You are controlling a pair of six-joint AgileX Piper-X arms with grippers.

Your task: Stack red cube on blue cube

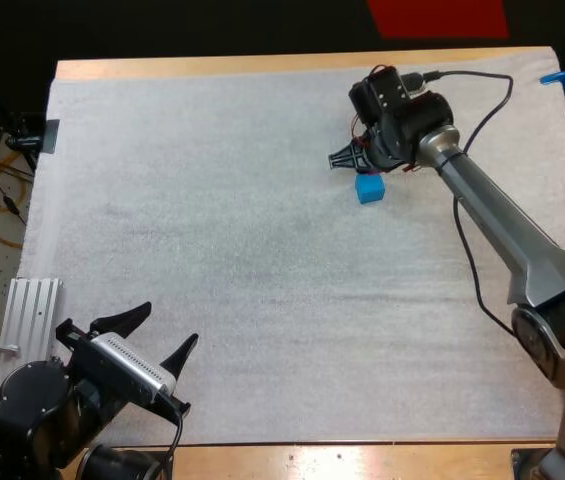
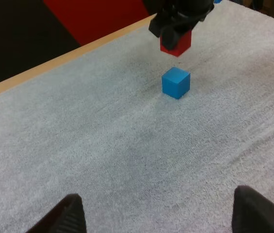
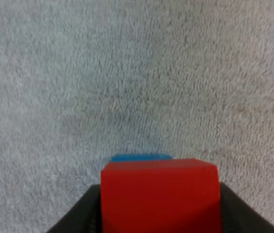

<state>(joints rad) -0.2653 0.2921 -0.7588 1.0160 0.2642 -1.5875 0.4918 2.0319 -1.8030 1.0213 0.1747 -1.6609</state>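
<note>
My right gripper [image 1: 355,157] is shut on the red cube [image 2: 176,42] and holds it in the air. The blue cube [image 1: 369,187] rests on the white mat, just beneath and slightly nearer than the red one. In the right wrist view the red cube [image 3: 160,194] sits between the black fingers [image 3: 81,213], and a thin strip of the blue cube [image 3: 140,157] peeks out past its far edge. A clear gap separates the two cubes in the left wrist view, where the blue cube [image 2: 176,82] stands alone. My left gripper [image 1: 170,325] is open near the mat's front left corner, holding nothing.
The white mat [image 1: 242,250] covers most of the wooden table. A ridged metal rail [image 1: 27,315] lies off the mat's left edge near my left arm.
</note>
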